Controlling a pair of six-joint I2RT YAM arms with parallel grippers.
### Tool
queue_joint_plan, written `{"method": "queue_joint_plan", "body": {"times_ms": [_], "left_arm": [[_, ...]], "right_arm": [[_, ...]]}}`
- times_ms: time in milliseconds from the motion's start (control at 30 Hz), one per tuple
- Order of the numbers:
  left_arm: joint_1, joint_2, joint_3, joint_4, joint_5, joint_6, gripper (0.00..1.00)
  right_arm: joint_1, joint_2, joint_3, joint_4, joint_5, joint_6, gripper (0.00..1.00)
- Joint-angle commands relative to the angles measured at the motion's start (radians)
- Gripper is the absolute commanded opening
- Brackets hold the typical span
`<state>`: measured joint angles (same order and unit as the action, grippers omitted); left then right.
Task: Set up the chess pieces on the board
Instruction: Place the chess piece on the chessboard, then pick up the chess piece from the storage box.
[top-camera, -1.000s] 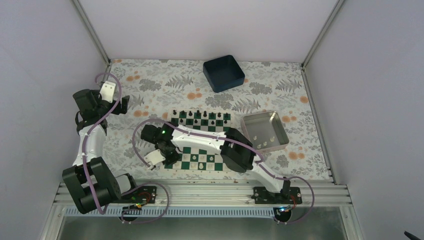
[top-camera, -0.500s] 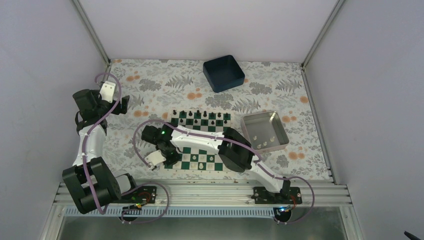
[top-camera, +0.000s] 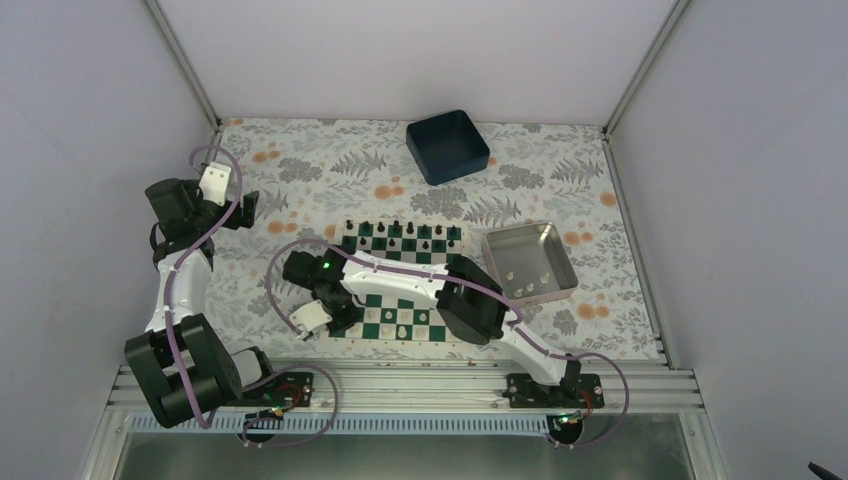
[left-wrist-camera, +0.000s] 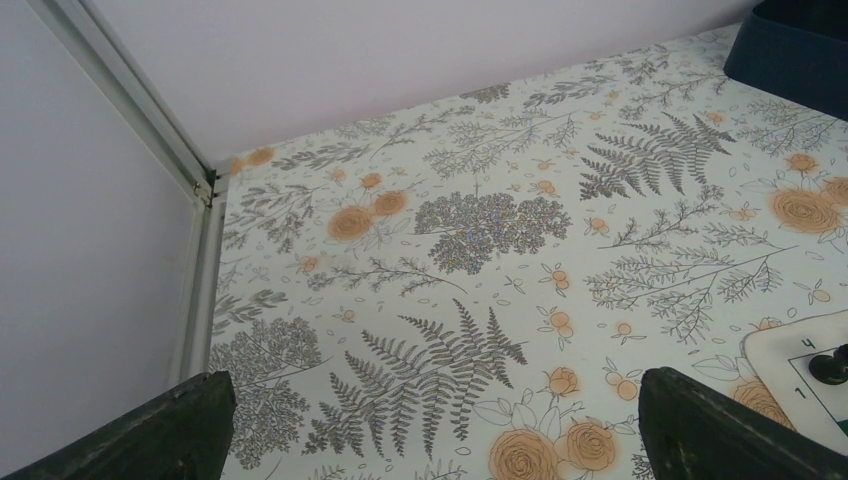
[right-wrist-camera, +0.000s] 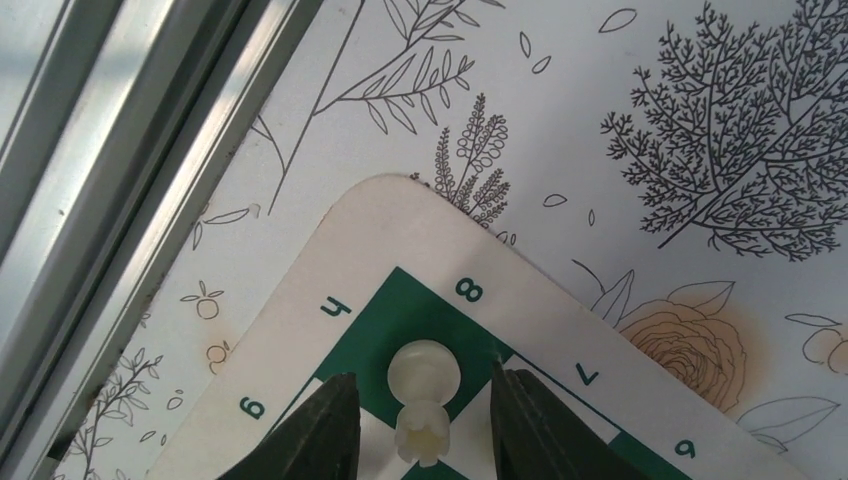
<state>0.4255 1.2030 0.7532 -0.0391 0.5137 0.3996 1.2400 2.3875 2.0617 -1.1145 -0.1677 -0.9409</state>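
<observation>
The board (top-camera: 400, 338), green and white with a cream border, lies mid-table. In the right wrist view a cream rook (right-wrist-camera: 424, 385) stands upright on the green corner square of the board (right-wrist-camera: 380, 230). My right gripper (right-wrist-camera: 420, 425) is open around it, a gap showing on each side between rook and fingers (right-wrist-camera: 325, 430). From above, the right gripper (top-camera: 340, 318) is at the board's near left corner. More white chess pieces (top-camera: 404, 316) stand on the near rows. The left gripper (top-camera: 250, 207) is open and empty above the cloth, left of the board (left-wrist-camera: 790, 345).
Black pieces (top-camera: 400, 230) line the board's far row; one (left-wrist-camera: 830, 365) shows in the left wrist view. A silver tray (top-camera: 515, 231) with a few white pieces sits right of the board. A dark blue bin (top-camera: 447, 146) stands at the back. An aluminium rail (right-wrist-camera: 120, 170) runs near the board's corner.
The right wrist has stayed almost in place at the board's corner. The left arm has not moved.
</observation>
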Motion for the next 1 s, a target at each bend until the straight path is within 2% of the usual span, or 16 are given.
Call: {"method": "queue_joint_plan", "body": {"times_ms": [0, 267, 400, 533, 700, 800, 967], "left_arm": [[0.01, -0.022, -0.011, 0.013, 0.027, -0.007, 1.0], [0.015, -0.028, -0.011, 0.014, 0.014, -0.007, 1.0], [0.022, -0.03, -0.013, 0.019, 0.007, -0.007, 1.0], [0.024, -0.027, -0.012, 0.021, 0.002, -0.006, 1.0], [0.024, -0.024, -0.009, 0.019, -0.002, -0.006, 1.0], [0.025, -0.02, -0.009, 0.019, -0.01, -0.004, 1.0], [0.025, -0.011, -0.006, 0.018, -0.013, -0.004, 1.0]], "right_arm": [[-0.005, -0.044, 0.007, 0.008, 0.004, 0.008, 0.37], [-0.015, -0.227, 0.07, -0.033, 0.028, 0.024, 0.4], [-0.101, -0.367, 0.061, -0.057, 0.091, 0.049, 0.41], [-0.311, -0.539, -0.038, -0.078, 0.114, 0.078, 0.42], [-0.667, -0.79, -0.339, -0.013, 0.102, 0.039, 0.42], [-0.865, -0.884, -0.514, 0.012, 0.078, -0.016, 0.43], [-1.038, -0.966, -0.803, 0.075, 0.095, -0.098, 0.44]]}}
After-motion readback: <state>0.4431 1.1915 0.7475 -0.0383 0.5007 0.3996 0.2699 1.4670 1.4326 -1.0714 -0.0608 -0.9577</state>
